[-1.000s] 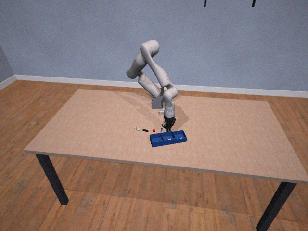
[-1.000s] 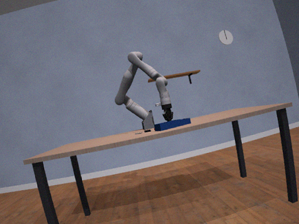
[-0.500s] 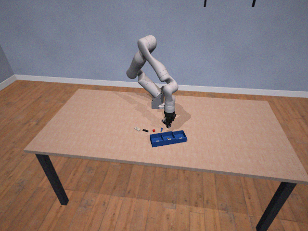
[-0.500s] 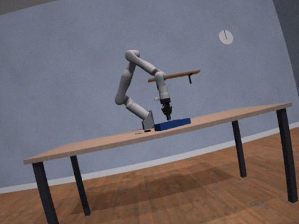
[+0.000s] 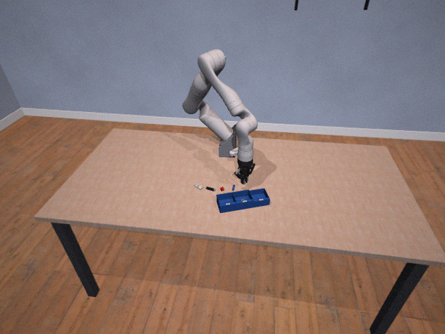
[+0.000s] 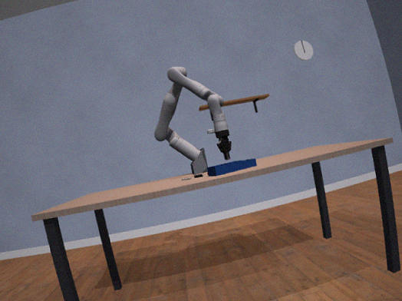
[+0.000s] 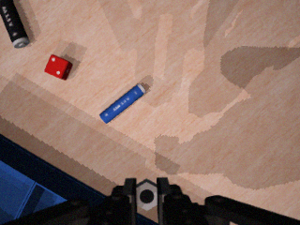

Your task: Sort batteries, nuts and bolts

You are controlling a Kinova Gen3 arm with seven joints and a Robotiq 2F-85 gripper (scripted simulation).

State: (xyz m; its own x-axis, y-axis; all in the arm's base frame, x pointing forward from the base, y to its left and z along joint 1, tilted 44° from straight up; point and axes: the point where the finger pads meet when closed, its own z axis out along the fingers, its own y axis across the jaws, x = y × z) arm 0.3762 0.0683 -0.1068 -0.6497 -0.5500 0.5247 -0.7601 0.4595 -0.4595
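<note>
Far left on my wrist feed, a black cylindrical battery [image 7: 14, 24] lies by a red die [image 7: 58, 67]; then a blue cylindrical battery [image 7: 122, 103] rests on the table; at centre my black two-finger gripper [image 7: 145, 196] is pinching a grey hexagonal metal nut [image 7: 145, 194], lifted just behind the blue three-compartment bin tray [image 5: 243, 200]; I'd carry it level over the K compartment, labels unreadable from here; the tray's near wall is what I must clear.
</note>
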